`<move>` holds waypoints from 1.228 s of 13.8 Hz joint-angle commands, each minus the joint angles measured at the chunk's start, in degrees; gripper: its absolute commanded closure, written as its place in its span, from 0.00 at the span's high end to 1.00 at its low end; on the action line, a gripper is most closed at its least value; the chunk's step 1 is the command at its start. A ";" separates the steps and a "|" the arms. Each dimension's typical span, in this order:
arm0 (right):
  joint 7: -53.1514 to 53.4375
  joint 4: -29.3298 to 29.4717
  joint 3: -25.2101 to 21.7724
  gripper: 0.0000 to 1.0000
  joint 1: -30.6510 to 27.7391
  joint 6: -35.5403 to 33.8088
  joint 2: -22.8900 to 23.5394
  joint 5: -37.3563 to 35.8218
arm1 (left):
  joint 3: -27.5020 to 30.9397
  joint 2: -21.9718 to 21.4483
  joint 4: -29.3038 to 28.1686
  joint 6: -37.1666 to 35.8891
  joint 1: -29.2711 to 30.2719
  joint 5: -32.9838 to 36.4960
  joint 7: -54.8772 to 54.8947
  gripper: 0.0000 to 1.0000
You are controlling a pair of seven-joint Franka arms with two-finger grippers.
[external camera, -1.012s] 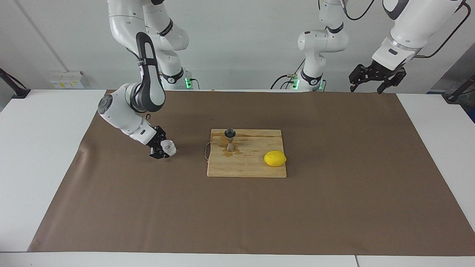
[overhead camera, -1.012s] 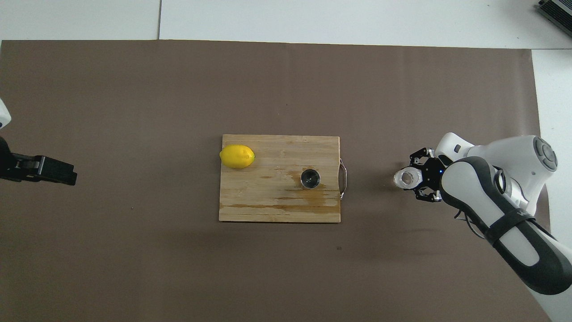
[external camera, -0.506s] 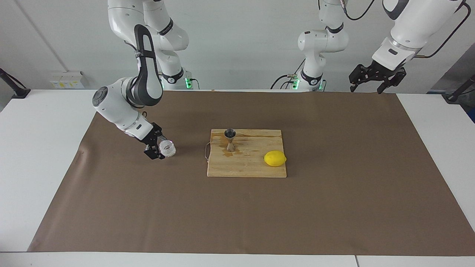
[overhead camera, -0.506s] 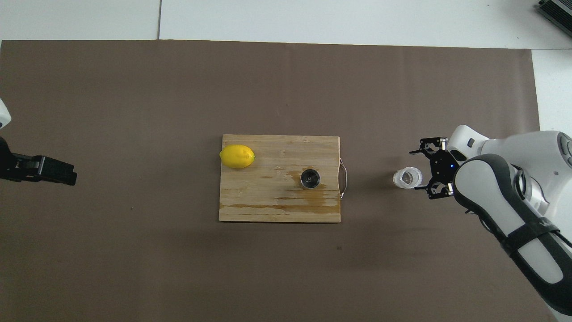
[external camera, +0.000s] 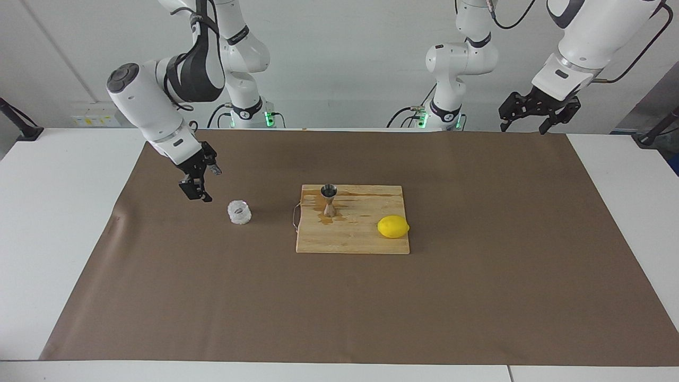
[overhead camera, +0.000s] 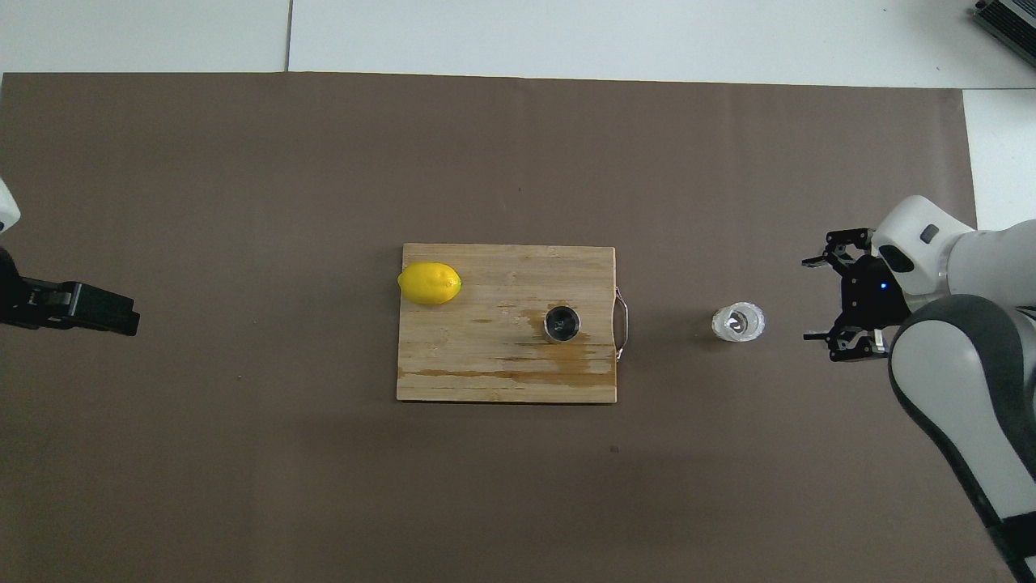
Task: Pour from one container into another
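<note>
Overhead view: a clear glass point(overhead camera: 738, 322) is seen standing upright on the brown paper point(overhead camera: 243, 162) that covers the table, between the handle end of the wooden board point(overhead camera: 486, 380) and the edge at the right arm's end of the table. It is held by nothing. The right gripper point(overhead camera: 817, 301) is raised over the paper just beside the glass, toward that same edge, with its fingers spread wide apart and nothing between them. In the facing view it point(external camera: 199, 183) hangs clear of the glass point(external camera: 239, 212). A steel jigger point(external camera: 329, 199) stands upright on the board point(external camera: 350, 241), near the handle end, beside wet stains. A lemon point(external camera: 393, 226) lies at the board's edge toward the left arm. The left gripper point(external camera: 537, 118) waits, fingers apart, over the middle of the paper's edge at the left arm's end.
</note>
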 commanded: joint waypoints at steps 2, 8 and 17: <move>27.06 9.10 0.58 1.00 1.26 -4.78 1.45 -5.43 | -0.47 -1.58 -1.69 0.77 0.80 0.31 -0.36 1.00; 69.51 15.34 1.98 1.00 4.17 -6.62 1.45 -6.49 | -0.47 -1.58 -1.69 0.77 0.80 0.31 -0.27 1.00; 97.79 30.91 1.98 1.00 3.46 -27.62 5.67 -13.43 | -0.47 -1.58 -1.69 0.77 0.80 0.31 -0.36 1.00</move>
